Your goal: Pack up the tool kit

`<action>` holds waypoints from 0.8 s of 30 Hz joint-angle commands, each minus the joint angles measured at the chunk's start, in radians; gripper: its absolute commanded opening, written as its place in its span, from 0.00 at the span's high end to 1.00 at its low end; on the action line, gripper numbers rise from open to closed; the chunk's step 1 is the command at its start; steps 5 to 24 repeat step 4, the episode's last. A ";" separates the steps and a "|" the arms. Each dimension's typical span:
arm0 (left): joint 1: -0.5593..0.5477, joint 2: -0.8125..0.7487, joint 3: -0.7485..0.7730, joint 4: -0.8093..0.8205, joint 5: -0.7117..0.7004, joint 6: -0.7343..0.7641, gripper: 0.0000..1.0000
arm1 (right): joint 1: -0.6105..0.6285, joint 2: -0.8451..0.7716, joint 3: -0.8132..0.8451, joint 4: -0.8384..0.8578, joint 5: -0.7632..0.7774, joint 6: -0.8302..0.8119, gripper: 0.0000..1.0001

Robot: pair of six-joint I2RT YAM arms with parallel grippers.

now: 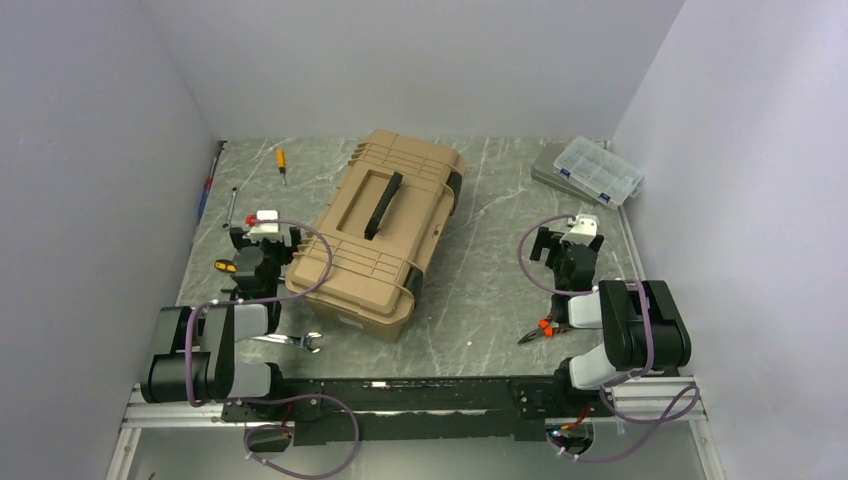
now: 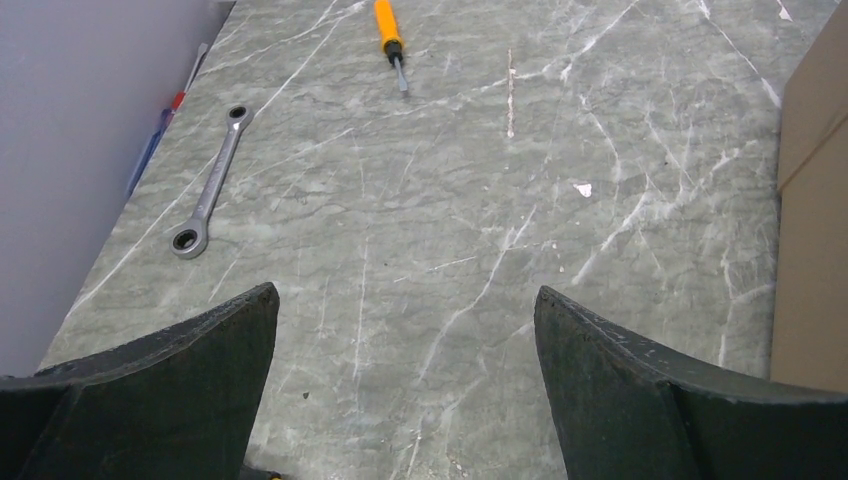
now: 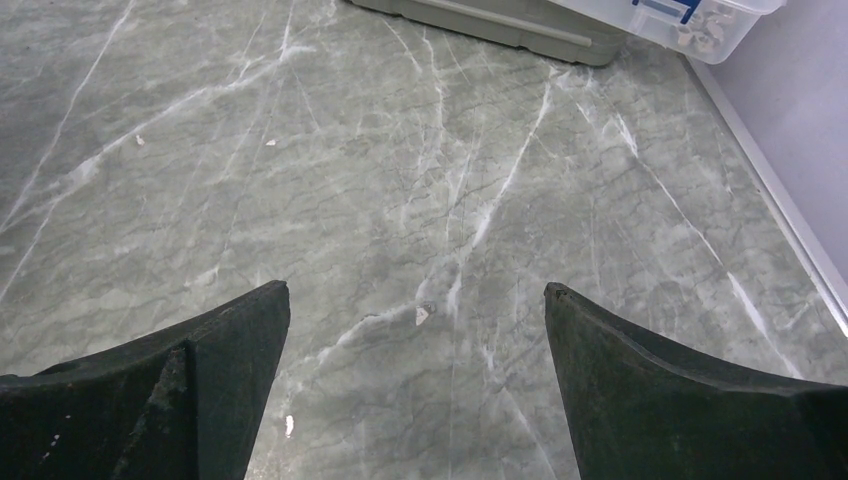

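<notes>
Top view: tool kit (image 1: 385, 232) mid-counter (image 1: 480, 270), skewed, lid shut, handle lying flat. Tan ribbed shell, black latches on right side. Left gripper (image 1: 262, 230) just beside kit's left edge, right gripper (image 1: 563, 243) well apart to right (probably staged to flank kit). Screwdriver (image 1: 281, 162) and pliers (image 1: 538, 331) loose outside kit.

Left wrist: jaws spread wide, nothing between. Wrench (image 2: 210, 185) ahead, kit wall at right edge.

Right wrist: jaws wide, empty, over bare counter. Organiser case (image 3: 600, 20) in far corner, contents unclear.
</notes>
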 commanded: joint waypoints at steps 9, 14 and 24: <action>0.003 0.003 0.016 0.015 0.040 0.021 0.01 | 0.002 -0.007 0.018 0.072 0.008 -0.009 0.00; 0.003 0.003 0.016 0.015 0.040 0.021 0.01 | 0.002 -0.007 0.018 0.072 0.008 -0.009 0.00; 0.003 0.003 0.016 0.015 0.040 0.021 0.01 | 0.002 -0.007 0.018 0.072 0.008 -0.009 0.00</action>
